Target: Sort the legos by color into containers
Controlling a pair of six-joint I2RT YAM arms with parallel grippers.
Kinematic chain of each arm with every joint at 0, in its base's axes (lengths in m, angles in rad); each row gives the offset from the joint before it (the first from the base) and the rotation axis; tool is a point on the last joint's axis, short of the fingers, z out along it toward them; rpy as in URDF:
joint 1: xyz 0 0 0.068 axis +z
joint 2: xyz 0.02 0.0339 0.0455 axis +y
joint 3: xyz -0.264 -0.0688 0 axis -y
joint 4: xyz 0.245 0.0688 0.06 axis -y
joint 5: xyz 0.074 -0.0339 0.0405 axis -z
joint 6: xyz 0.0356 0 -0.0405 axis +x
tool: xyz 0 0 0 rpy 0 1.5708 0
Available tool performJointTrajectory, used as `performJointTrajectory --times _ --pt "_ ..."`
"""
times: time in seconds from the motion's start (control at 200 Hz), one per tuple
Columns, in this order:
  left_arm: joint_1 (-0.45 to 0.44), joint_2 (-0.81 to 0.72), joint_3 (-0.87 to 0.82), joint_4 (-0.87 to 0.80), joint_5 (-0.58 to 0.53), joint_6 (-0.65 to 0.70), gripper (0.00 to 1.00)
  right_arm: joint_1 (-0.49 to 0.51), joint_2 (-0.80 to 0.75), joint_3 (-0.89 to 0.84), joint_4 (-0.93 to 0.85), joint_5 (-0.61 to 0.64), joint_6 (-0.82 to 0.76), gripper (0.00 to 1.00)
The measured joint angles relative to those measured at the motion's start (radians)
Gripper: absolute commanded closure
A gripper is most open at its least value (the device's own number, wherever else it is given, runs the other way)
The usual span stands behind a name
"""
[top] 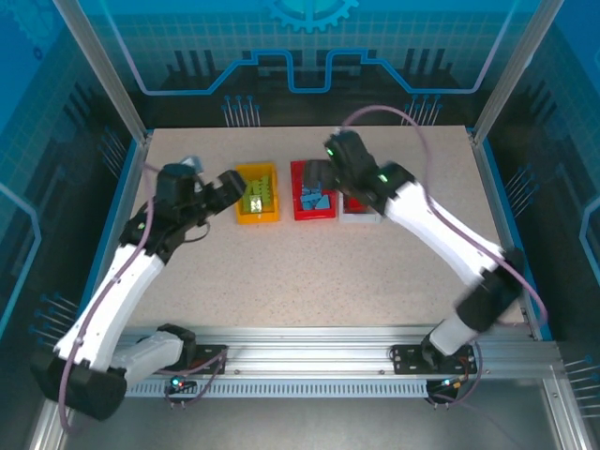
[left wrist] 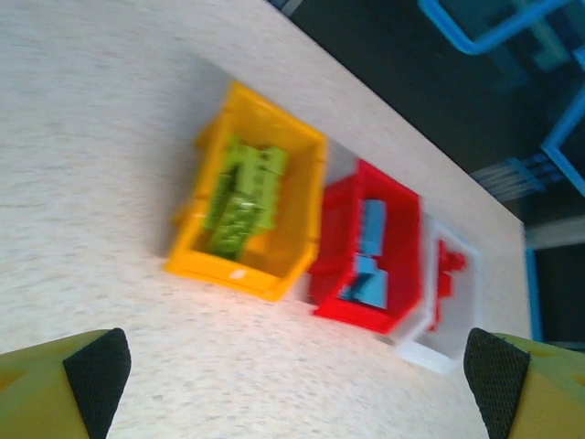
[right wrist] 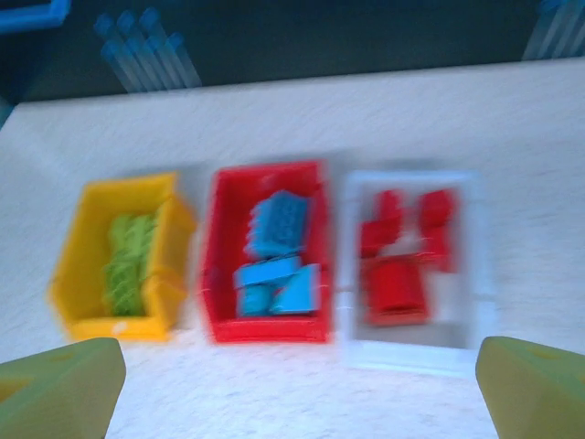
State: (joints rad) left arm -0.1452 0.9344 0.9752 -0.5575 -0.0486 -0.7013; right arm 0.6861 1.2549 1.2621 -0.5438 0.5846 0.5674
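Legos (top: 258, 197) lie inside the three bins, apart from both grippers. The left gripper (left wrist: 297, 380) has its fingers spread wide: in the left wrist view the two black pads (left wrist: 96, 370) stand at the opposite lower corners, and the speckled table surface shows between them. It hangs above the table. In the top view it is just beside the left wall of the yellow bin (left wrist: 228, 270) and points toward it.

The right gripper (right wrist: 297, 384) is spread wide too. Its yellow-green fingertips (right wrist: 64, 384) sit at the two lower corners of the right wrist view, with the table surface between them. In the top view this gripper is over the far part of the red bin (right wrist: 265, 329), and its arm covers a part of the white bin (right wrist: 411, 352).

The bins stand in one row on the far half of the table (top: 309, 272), side by side and very close — yellow on the left, red in the middle, white on the right. The green legos (left wrist: 242, 197) are piled in the yellow bin, the blue legos (right wrist: 279, 224) lie in the red bin, and the red legos (right wrist: 398, 293) lie in the white bin. Both wrist views are blurred, so I cannot count the single bricks.
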Motion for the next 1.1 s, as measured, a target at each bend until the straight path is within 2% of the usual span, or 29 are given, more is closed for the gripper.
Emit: performJointTrajectory --times 0.09,0.135,0.225,0.27,0.335,0.405,0.56,0.69,0.79,0.92,1.1 --pt "0.011 -0.061 -0.062 -0.032 -0.063 0.008 0.01 -0.027 -0.189 -0.202 0.025 0.135 -0.003 0.00" --pt "0.011 -0.076 -0.089 -0.041 -0.133 0.000 0.01 -0.089 -0.261 -0.299 0.054 0.153 -0.021 0.00" --pt "0.013 -0.091 -0.172 -0.017 -0.274 0.010 0.01 -0.280 -0.376 -0.533 0.186 0.122 -0.075 0.00" --pt "0.014 -0.099 -0.249 0.045 -0.323 0.065 0.01 -0.363 -0.417 -0.662 0.270 0.114 -0.109 0.00" --pt "0.014 -0.108 -0.370 0.153 -0.369 0.154 0.01 -0.427 -0.442 -0.816 0.362 0.097 -0.161 0.00" --pt "0.014 -0.099 -0.475 0.271 -0.409 0.251 0.01 -0.467 -0.413 -0.908 0.441 0.067 -0.212 0.00" --pt "0.027 0.045 -0.556 0.554 -0.438 0.469 0.01 -0.512 -0.219 -0.927 0.653 -0.005 -0.293 0.00" --pt "0.063 0.228 -0.557 0.790 -0.430 0.573 0.01 -0.518 -0.032 -0.900 0.843 -0.085 -0.350 0.00" --pt "0.093 0.369 -0.569 0.984 -0.390 0.635 0.01 -0.524 0.078 -0.835 0.904 -0.134 -0.396 0.00" --pt "0.102 0.453 -0.568 1.076 -0.329 0.705 0.01 -0.544 0.135 -0.823 1.082 -0.197 -0.460 0.00" --pt "0.102 0.437 -0.589 1.193 -0.292 0.743 0.01 -0.628 0.171 -0.934 1.316 -0.303 -0.476 0.00"
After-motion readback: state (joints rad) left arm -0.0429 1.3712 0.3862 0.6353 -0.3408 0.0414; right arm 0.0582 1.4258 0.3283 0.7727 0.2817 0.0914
